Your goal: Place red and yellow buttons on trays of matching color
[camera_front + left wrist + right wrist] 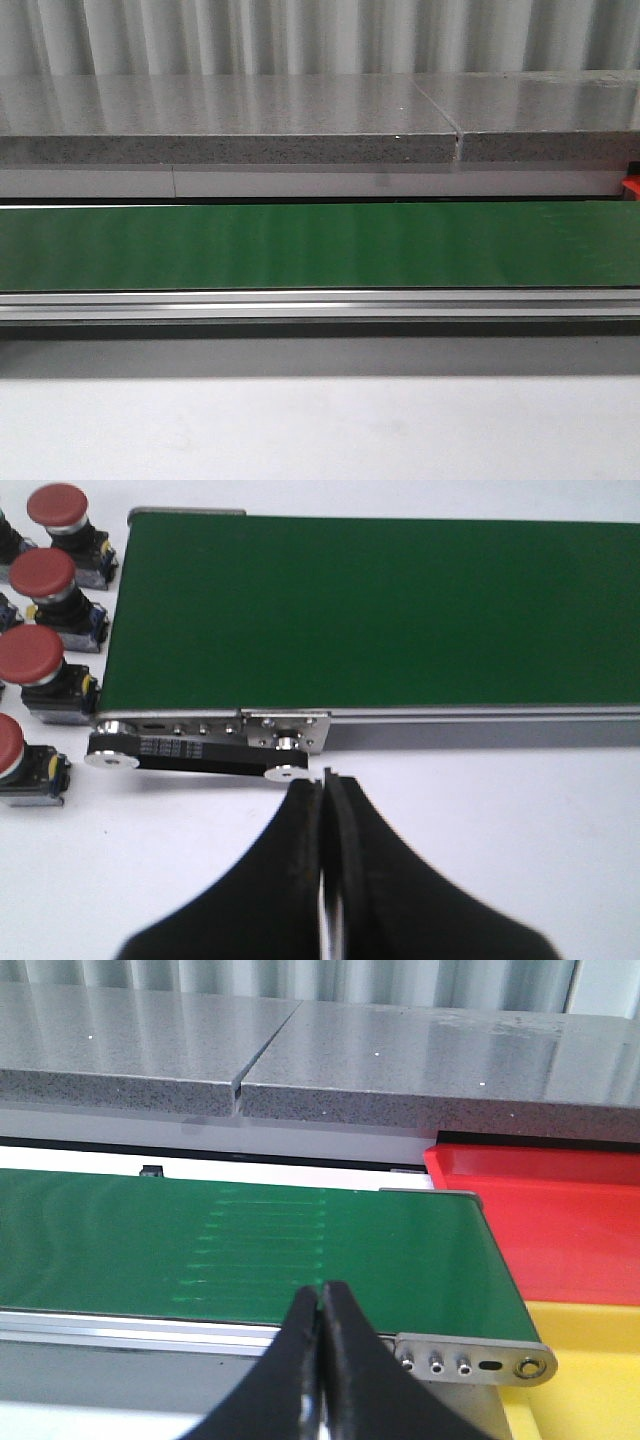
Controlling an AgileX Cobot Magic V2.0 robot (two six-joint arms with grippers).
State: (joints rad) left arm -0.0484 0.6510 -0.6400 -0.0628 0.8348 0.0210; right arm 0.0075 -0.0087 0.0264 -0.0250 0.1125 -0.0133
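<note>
Left wrist view, left gripper (325,780): fingers pressed together, nothing between them, over white table (500,810) beside conveyor end.
Right gripper (320,1295): fingers closed together, empty, at near edge of green belt (200,1250).
Red buttons (40,660): four in a column on the table, just past the belt's end roller.
Red tray (560,1220): at the belt's other end, empty.
Yellow tray (590,1370): touching red tray, nearer side.
Front view: bare green belt, grey stone ledge (230,120) behind.
</note>
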